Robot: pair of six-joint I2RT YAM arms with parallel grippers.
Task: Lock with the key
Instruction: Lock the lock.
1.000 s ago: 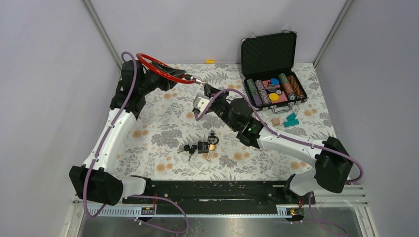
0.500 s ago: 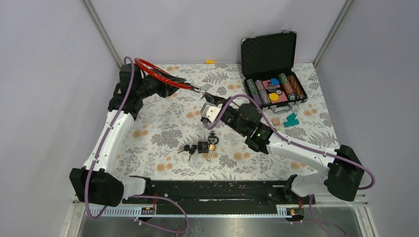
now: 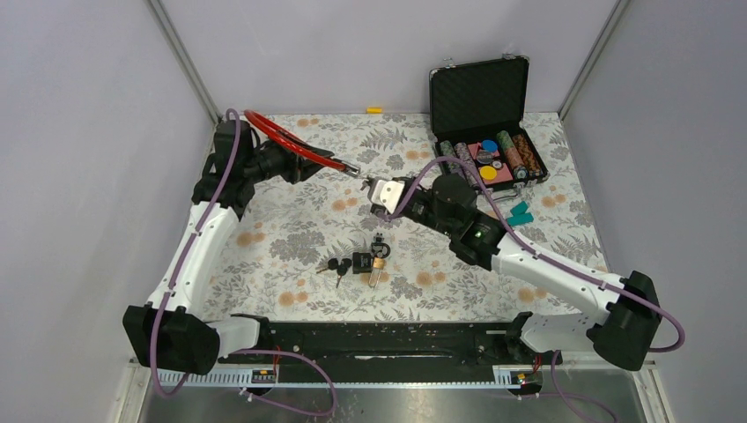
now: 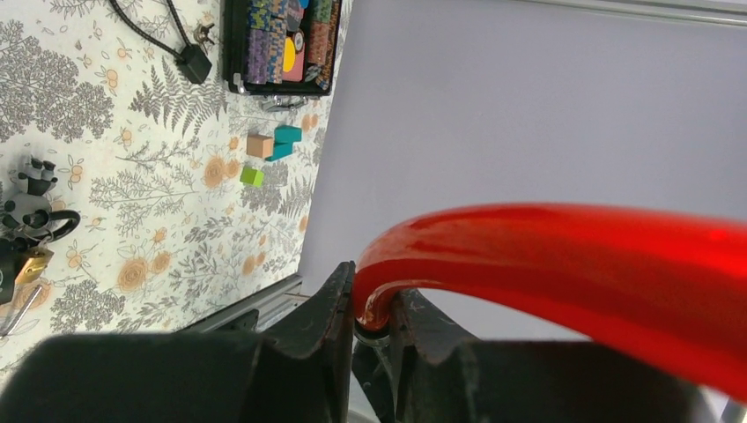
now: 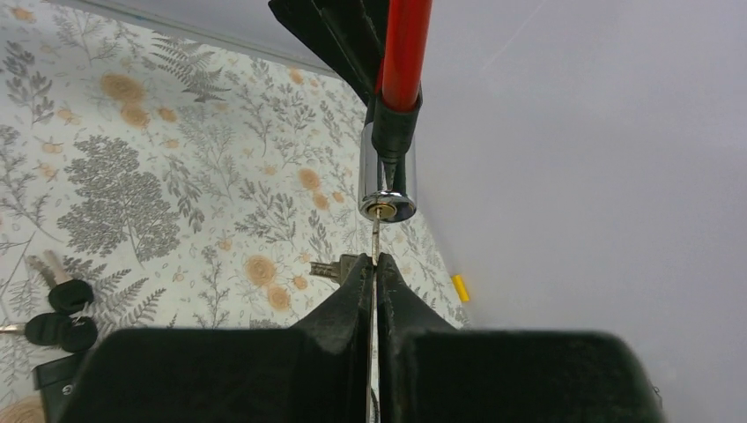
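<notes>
A red cable lock (image 3: 284,141) is held off the table by my left gripper (image 3: 298,164), which is shut on the red cable (image 4: 573,264) near its end. The lock's chrome cylinder (image 5: 386,181) hangs at the cable's tip, with its brass keyhole (image 5: 382,211) facing my right gripper. My right gripper (image 5: 375,275) is shut on a key (image 5: 375,242). The thin blade stands edge-on and points at the keyhole, its tip at or just short of it. A second key (image 5: 339,267) dangles beside the fingers. In the top view my right gripper (image 3: 377,188) is just right of the cylinder (image 3: 353,170).
A padlock with a bunch of black-headed keys (image 3: 359,262) lies on the floral mat in front of the grippers. An open black case of poker chips (image 3: 483,132) stands at the back right, with small blocks (image 3: 513,213) near it. A yellow piece (image 3: 375,110) lies at the back edge.
My left gripper has brought the lock's cylinder end down and nearer. My right gripper has come nearer and turned, so the key now lines up with the keyhole.
</notes>
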